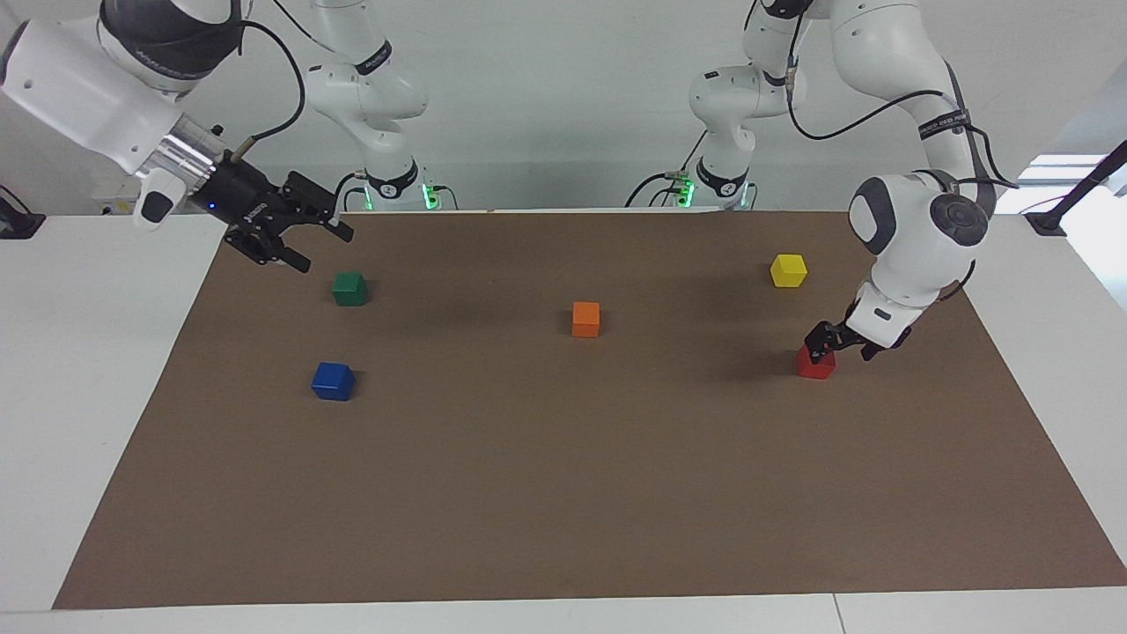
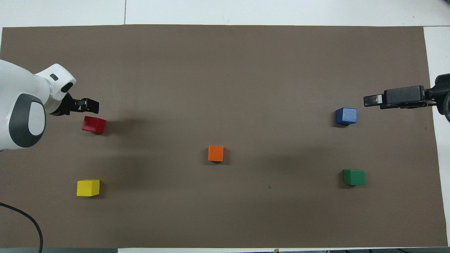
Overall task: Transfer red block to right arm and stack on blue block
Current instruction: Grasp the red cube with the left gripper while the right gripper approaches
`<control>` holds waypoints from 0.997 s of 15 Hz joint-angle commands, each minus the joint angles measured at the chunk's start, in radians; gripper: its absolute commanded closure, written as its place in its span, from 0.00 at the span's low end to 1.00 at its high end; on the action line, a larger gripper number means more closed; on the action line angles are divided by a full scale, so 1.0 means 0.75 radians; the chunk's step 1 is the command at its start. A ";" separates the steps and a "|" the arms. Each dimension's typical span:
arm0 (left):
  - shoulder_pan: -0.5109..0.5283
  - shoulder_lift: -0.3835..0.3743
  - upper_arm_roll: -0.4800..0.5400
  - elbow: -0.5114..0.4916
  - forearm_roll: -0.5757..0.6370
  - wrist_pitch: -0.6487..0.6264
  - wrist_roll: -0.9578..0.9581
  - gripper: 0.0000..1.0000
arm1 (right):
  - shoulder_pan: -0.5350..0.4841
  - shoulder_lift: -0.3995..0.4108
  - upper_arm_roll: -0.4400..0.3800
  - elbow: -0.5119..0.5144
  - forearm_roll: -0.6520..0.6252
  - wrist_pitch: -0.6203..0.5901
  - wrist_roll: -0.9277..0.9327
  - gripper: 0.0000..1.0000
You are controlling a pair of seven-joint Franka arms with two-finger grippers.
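Note:
The red block lies on the brown mat at the left arm's end of the table. My left gripper is open and hangs low just over the block. One fingertip stands at the block's top edge, and the gripper holds nothing. The blue block lies at the right arm's end. My right gripper is open and empty, raised over the mat's edge beside the blue block. The right arm is moving.
An orange block lies mid-mat. A yellow block lies nearer to the robots than the red block. The green block also shows in the overhead view, nearer to the robots than the blue block. The brown mat covers most of the table.

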 commanded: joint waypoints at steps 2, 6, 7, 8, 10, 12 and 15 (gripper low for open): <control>-0.003 -0.026 0.010 -0.078 0.025 0.042 0.040 0.00 | -0.081 0.053 0.008 -0.137 0.359 -0.067 -0.309 0.00; -0.013 0.017 0.012 -0.097 0.027 0.048 0.076 0.00 | -0.102 0.098 0.010 -0.176 0.580 -0.202 -0.413 0.00; -0.009 0.034 0.010 -0.090 0.027 0.060 0.113 0.00 | -0.104 0.116 0.010 -0.199 0.666 -0.243 -0.452 0.00; -0.003 0.052 0.012 -0.088 0.025 0.077 0.134 0.00 | -0.104 0.133 0.010 -0.211 0.735 -0.274 -0.479 0.00; 0.003 0.064 0.012 -0.090 0.027 0.089 0.148 0.00 | -0.108 0.174 0.010 -0.211 0.850 -0.333 -0.499 0.00; 0.003 0.079 0.012 -0.090 0.027 0.095 0.159 0.00 | -0.116 0.292 0.010 -0.205 0.961 -0.451 -0.609 0.00; 0.003 0.087 0.012 -0.101 0.027 0.120 0.163 0.00 | -0.108 0.444 0.012 -0.201 1.037 -0.587 -0.730 0.00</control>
